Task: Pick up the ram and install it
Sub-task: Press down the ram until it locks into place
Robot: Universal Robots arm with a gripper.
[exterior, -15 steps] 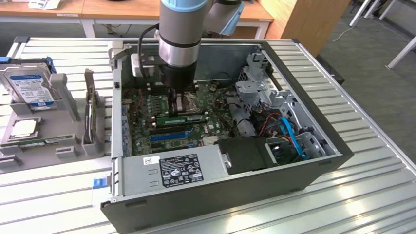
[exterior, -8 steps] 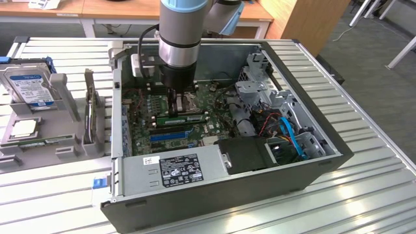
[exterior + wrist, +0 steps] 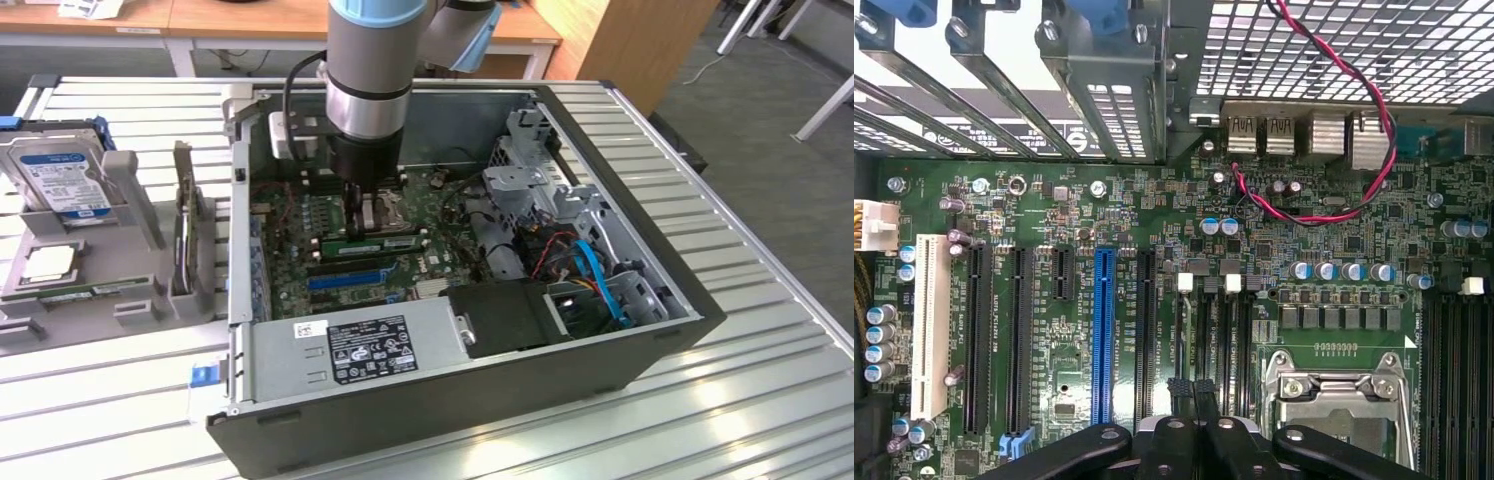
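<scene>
Ram stands on edge in a slot on the motherboard inside the case, directly under our hand; long axis crosswise to the clenched fingers. We see nothing gripped.

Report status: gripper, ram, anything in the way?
Gripper shut, low over the motherboard. Ram stands in the case right by the fingertips; seated or not, cannot tell. Red-black cable loops nearby, clear of the gripper.

Case: matt dark sheet metal. Counter: ribbed silvery metal, slight sheen. Motherboard: green, semi-gloss. Pincer: matt black. Slot: blue plastic. Holder: grey matt plastic.
</scene>
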